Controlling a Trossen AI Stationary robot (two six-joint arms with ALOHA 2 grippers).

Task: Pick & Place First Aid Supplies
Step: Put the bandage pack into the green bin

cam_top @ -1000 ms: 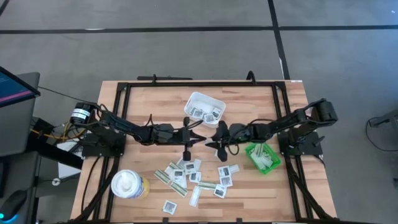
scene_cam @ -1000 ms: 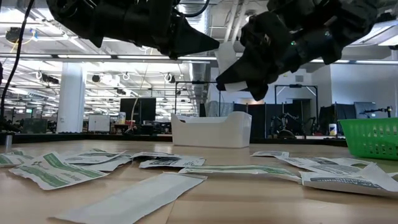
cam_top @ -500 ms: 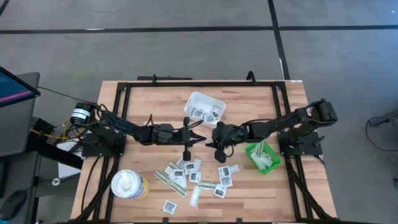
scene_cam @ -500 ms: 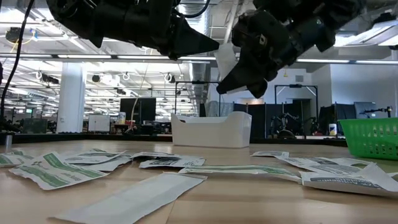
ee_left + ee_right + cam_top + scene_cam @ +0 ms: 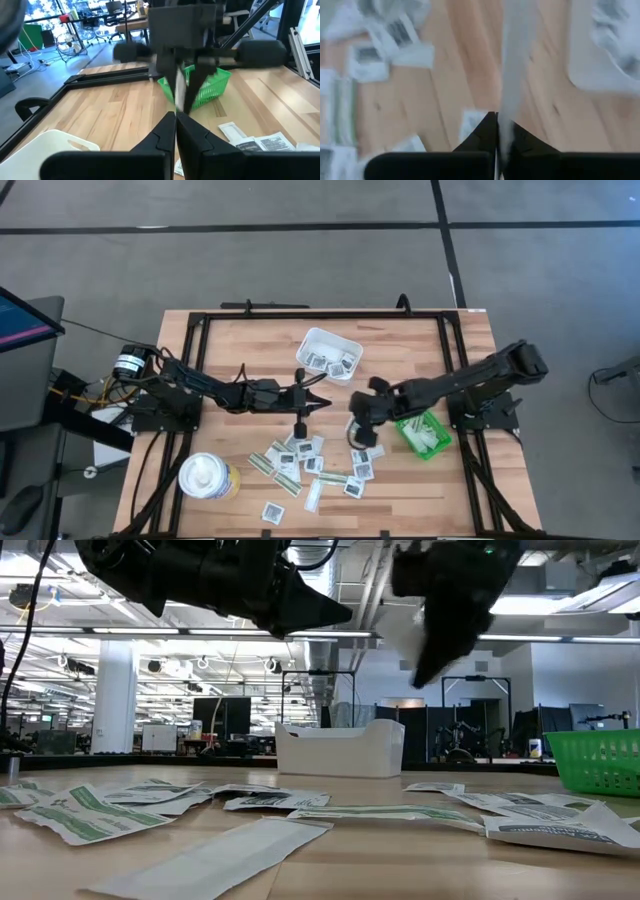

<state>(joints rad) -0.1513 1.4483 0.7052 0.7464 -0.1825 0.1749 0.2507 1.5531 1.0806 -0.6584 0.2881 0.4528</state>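
The right gripper point(image 5: 357, 429) is pinched closed on a thin white packet point(image 5: 512, 75), held clear of the worktop point(image 5: 240, 350) near its centre. The left gripper point(image 5: 322, 402), closed and empty, hovers at nine o'clock from it. A few packets already lie in the white tray point(image 5: 329, 352) at twelve o'clock and some in the green bin point(image 5: 422, 432) at three o'clock. Most of the first aid supplies point(image 5: 310, 465) lie loose at six o'clock, so I judge the sorting far from finished. A white-lidded tub point(image 5: 207, 476) stands at eight o'clock, clear of both routes; the two arms nearly meet mid-worktop.
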